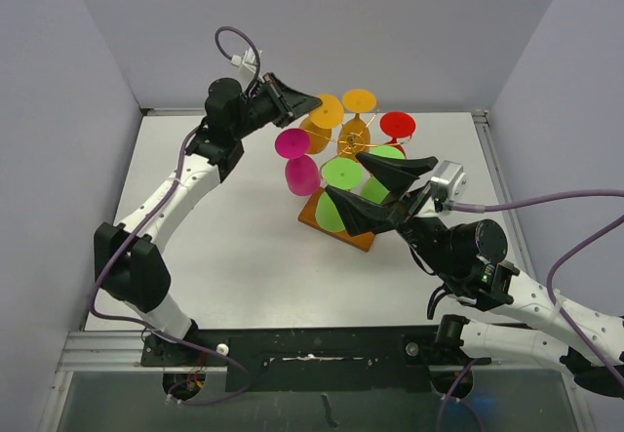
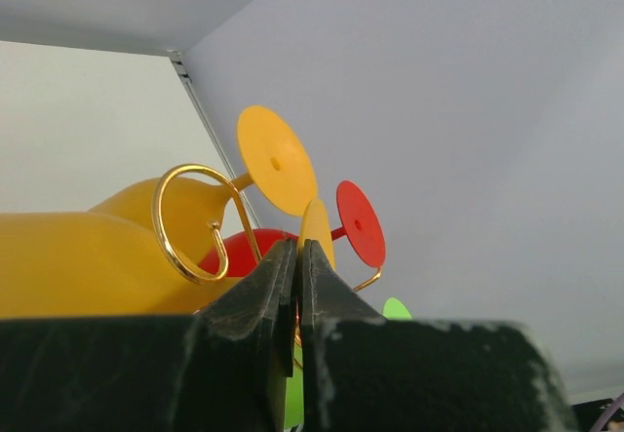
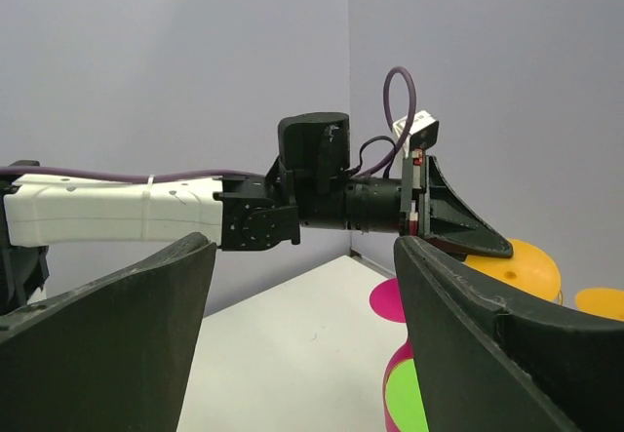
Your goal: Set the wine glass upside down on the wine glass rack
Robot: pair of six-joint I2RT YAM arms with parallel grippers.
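Wine glass rack [image 1: 353,238] near right pincer [image 1: 342,174]

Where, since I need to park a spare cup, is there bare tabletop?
Widest bare patch: white tabletop between the left arm and the gold wire rack's brown wooden base, toward the near edge. Narrower strip: far-right corner, beyond the red wine glass. Crowded around the rack, under left tool and right tool.

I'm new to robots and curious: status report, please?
Left fingers shut, by an orange glass. Right fingers open, over green glasses. Rack holds upside-down glasses. Nothing in the way.
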